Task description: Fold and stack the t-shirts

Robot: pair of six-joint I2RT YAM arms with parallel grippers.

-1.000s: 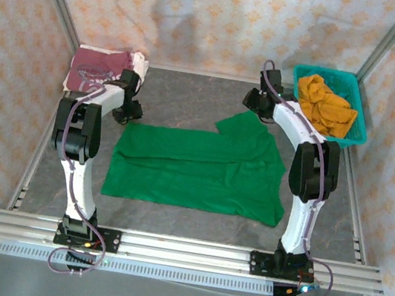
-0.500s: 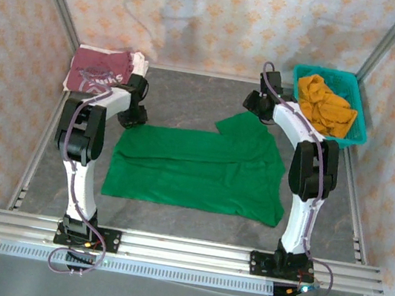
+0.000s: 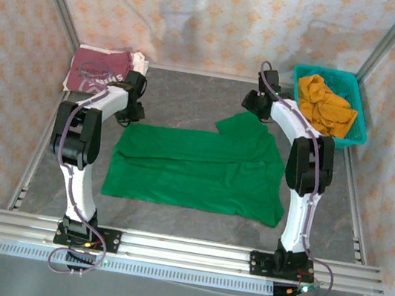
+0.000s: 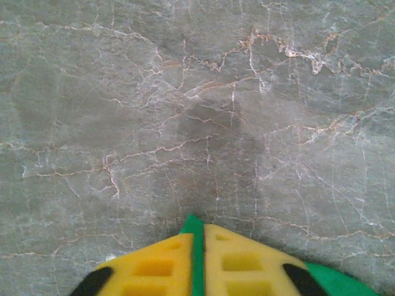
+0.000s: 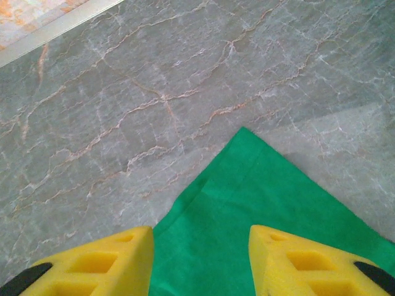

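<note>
Marble table [image 3: 190, 98], green t-shirt [image 3: 194, 170], basket [image 3: 327, 71], orange cloth [image 3: 326, 102]

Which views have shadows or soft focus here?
Left wrist: dark shadow patch on the marble tabletop ahead of the left end effector, itself soft-edged. Right wrist: green t-shirt sharp, faint shadow edge on the stone at right. Top external: even light, diffuse shadows on the back wall.

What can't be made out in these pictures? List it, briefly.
1. Maroon shirt: top view, print too small to read; the left arm overlaps its near edge.
2. Green shirt: left wrist view, bottom edge cuts off how much cloth lies between the slightly open left jaws.
3. Orange cloth in the basket: top view, bunched, so its kind is unclear.
4. Right jaws, open over the green sleeve: right wrist view, contact unclear.
</note>
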